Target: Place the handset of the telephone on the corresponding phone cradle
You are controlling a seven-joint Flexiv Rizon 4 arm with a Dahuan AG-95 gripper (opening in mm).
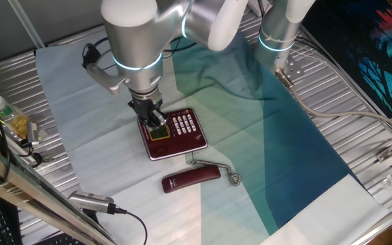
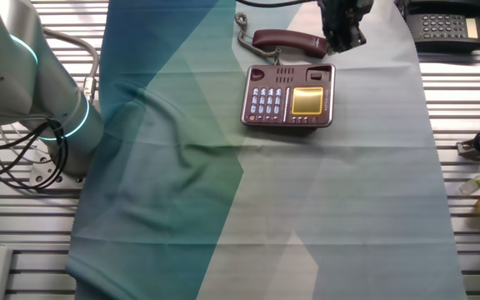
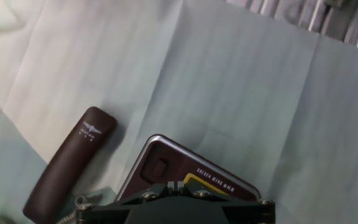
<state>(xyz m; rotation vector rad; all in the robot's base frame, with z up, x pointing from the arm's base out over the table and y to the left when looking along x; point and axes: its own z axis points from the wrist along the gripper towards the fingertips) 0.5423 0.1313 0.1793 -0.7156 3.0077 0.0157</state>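
Slim dark-red oblong handset (image 1: pixel 190 178) lies on cloth-covered counter (image 1: pixel 80 156), off the dark-red squarish telephone (image 1: pixel 174 134). End effector (image 1: pixel 154 121) above display, empty; finger gap indiscernible. Risk: snagging silvery coiled cord (image 1: pixel 231 175), dragging base.

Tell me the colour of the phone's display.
Yellowish gold; the display on the dark-red phone shows best in the other fixed view.

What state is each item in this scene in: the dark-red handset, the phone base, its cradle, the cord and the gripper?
Slim dark-red handset: off the cradle, lying flat on the cloth beside the base.
Dark-red squarish telephone: flat on the cloth, keypad facing up.
Phone cradle: vacant, nothing resting in it.
Silvery coiled cord: slack, lying by the handset's end.
Two-finger gripper: above the telephone, holding nothing; jaw opening unclear.
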